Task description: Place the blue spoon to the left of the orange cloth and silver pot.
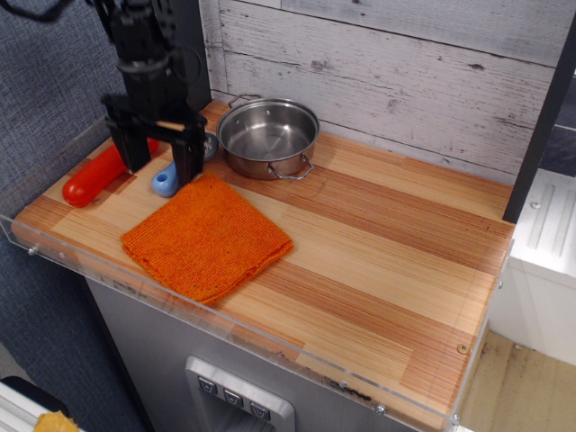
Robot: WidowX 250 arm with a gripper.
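Blue spoon lay on the wooden counter, free of the gripper.

It rested just off the orange cloth's back-left corner, near the silver pot and a red sausage-shaped object. The gripper hung above it, fingers apart. The striped wooden countertop had a clear acrylic rim, whitewashed planks behind.

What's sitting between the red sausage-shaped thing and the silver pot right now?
The blue spoon lies there on the wood, with the open gripper straddling it, between the red object and the silver pot, in the only camera view.
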